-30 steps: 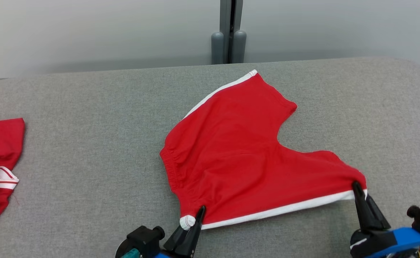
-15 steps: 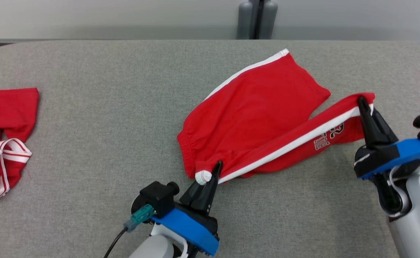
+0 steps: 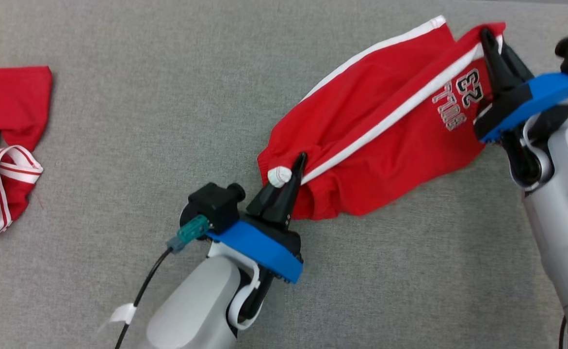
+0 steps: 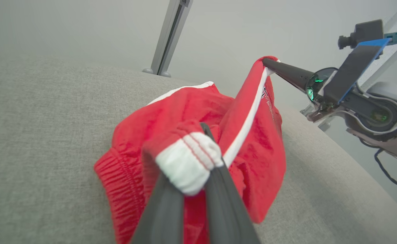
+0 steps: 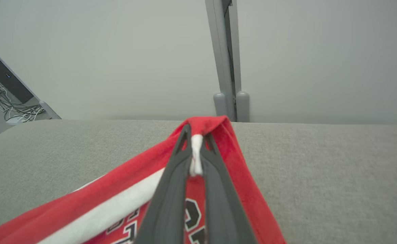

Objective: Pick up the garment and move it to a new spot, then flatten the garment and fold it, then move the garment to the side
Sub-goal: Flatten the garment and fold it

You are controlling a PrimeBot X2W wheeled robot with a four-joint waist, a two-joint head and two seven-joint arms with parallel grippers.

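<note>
**Claws, two, both pinched on one garment, mid-fold**

Left gripper [image 3: 298, 164]: long dark fingers [image 3: 284, 191] pressed together on a white-trimmed corner at the waistband end of the garment [image 3: 385, 135], red shorts with white side stripes.
Right gripper [image 3: 488, 41]: likewise clamped, on the striped hem corner, held up off the grey cloth-covered tabletop [image 3: 119, 121].
Between the two: one striped edge drawn nearly taut, with printed numerals [image 3: 468, 89] showing on the lifted layer.
Beneath: the rest of the shorts, lying on the tabletop toward its far right part.
Step judged: folding the lifted half over the flat half.
Handling advice: carry both corners across together at equal height. Hold the edge tight so the layer lands smooth, match stripe to stripe, and lower before letting go. Soft knit likely bunches if one side lags.
Also present: second red garment [image 3: 7, 121], crumpled, by the left edge, well apart.
</note>
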